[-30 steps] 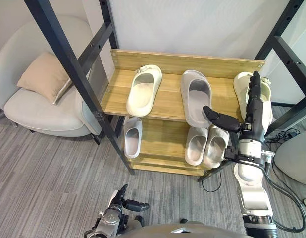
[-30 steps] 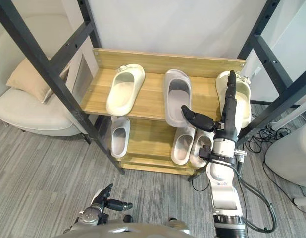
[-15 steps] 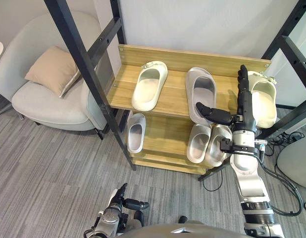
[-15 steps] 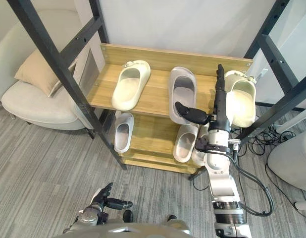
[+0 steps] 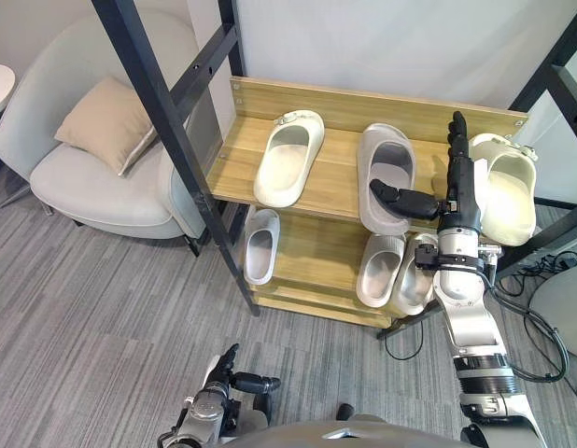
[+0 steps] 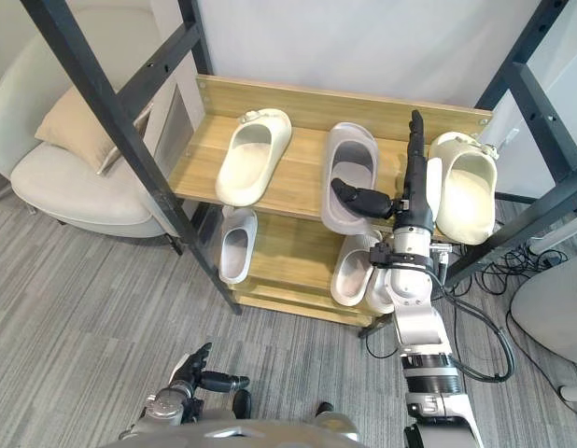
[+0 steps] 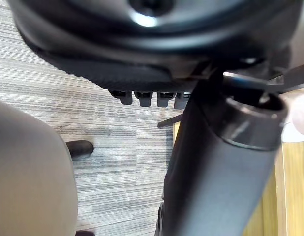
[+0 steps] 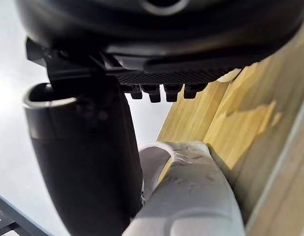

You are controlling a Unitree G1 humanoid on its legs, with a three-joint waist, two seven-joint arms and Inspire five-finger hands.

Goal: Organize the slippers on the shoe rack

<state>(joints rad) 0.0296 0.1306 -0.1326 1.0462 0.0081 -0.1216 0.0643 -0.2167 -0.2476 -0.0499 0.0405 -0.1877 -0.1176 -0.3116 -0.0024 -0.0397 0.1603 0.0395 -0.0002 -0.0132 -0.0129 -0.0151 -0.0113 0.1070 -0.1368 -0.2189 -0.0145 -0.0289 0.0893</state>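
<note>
— What does the right wrist view add to the eye views?
— A pale slipper rim (image 8: 191,201) just beside the thumb, on wood; which slipper, I cannot tell. The eye views show much of the shoe rack (image 5: 363,105).
— How many slippers?
— Six: three on the top shelf (image 5: 234,166), three on the lower shelf (image 5: 312,254).
— Which way do they point?
— Long axes run frame bottom to top, toes upward. The left cream slipper (image 5: 287,161) leans toward upper right.
— And the hands?
— The right robot hand (image 5: 454,187) is spread wide and holds nothing. Its straight fingers stand between the grey slipper (image 5: 387,163) and the right cream slipper (image 5: 505,187). The left robot hand (image 5: 226,381) is relaxed at lower left.
</note>
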